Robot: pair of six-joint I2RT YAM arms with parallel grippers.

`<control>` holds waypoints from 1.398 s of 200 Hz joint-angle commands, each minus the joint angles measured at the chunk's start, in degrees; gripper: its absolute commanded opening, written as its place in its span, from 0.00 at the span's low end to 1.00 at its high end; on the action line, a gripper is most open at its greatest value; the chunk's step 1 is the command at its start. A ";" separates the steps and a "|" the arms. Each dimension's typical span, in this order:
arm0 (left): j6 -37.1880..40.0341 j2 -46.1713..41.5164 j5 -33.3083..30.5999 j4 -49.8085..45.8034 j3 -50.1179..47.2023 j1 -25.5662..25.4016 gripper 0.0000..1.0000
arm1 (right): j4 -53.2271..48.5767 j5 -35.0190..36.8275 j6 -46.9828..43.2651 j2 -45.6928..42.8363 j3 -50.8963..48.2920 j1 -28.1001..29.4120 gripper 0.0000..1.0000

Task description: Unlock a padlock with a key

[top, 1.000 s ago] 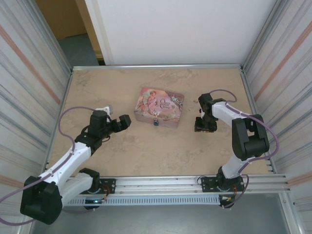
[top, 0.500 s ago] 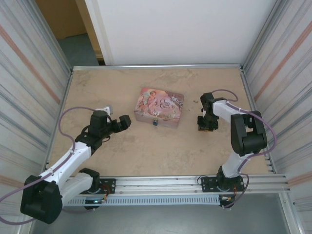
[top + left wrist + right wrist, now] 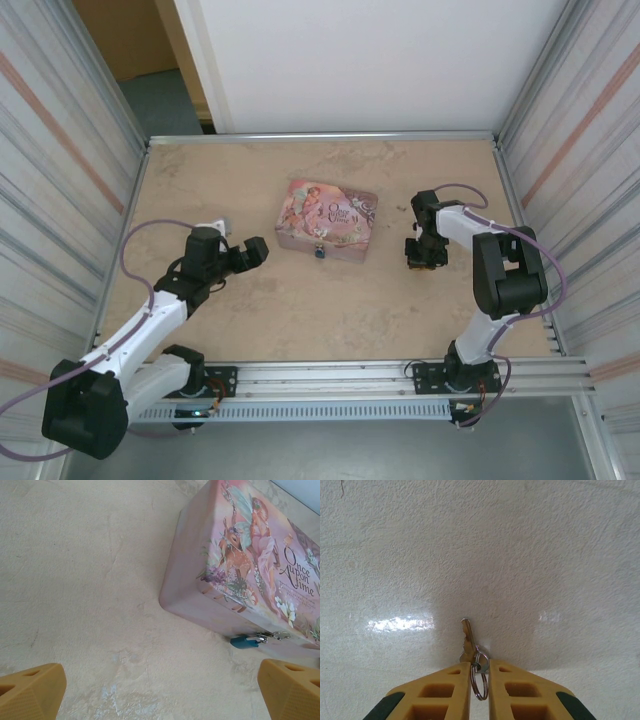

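Note:
The key (image 3: pixel 466 635) is small and silvery with a wire ring (image 3: pixel 480 686). It lies on the table with its blade pointing away from me, and my right gripper (image 3: pixel 480 666) is shut on its head, right of the tin (image 3: pixel 327 217). In the top view that gripper (image 3: pixel 420 262) points down onto the table. The blue-teal padlock (image 3: pixel 243 641) hangs on the clasp at the near side of the pink tin (image 3: pixel 240 555); in the top view the padlock (image 3: pixel 320 252) is a tiny speck. My left gripper (image 3: pixel 258 250) stands wide open to the left of the tin, its orange fingertips (image 3: pixel 35 692) empty.
The pink illustrated tin sits in the middle of the beige table (image 3: pixel 300 300). Corrugated metal walls (image 3: pixel 60 180) close in the left and right sides. A rail (image 3: pixel 350 380) runs along the near edge at the arm bases.
My right gripper has closed in on the key and shifted slightly toward the back of the table. The left arm has not moved.

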 commanded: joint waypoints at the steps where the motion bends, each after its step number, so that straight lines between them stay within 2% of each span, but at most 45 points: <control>1: -0.46 -0.11 -0.96 -0.62 0.51 0.46 0.99 | -0.20 -0.22 -0.34 1.86 -0.09 -0.65 0.14; 54: -0.30 -0.26 -0.89 -0.78 0.56 0.50 0.99 | 0.20 -0.80 -0.86 1.41 -0.54 -0.66 0.00; 190: -1.92 -3.86 2.25 -0.42 1.56 0.47 0.99 | 12.89 -8.56 1.94 -15.10 -7.81 -1.71 0.00; 239: -3.23 -3.93 9.22 1.53 4.34 0.44 0.97 | 20.91 -13.87 1.44 -25.74 -12.13 -0.99 0.00; 279: -0.38 -1.65 11.66 1.33 9.93 -4.35 0.91 | 26.57 -17.11 -1.67 -34.92 -15.16 2.66 0.00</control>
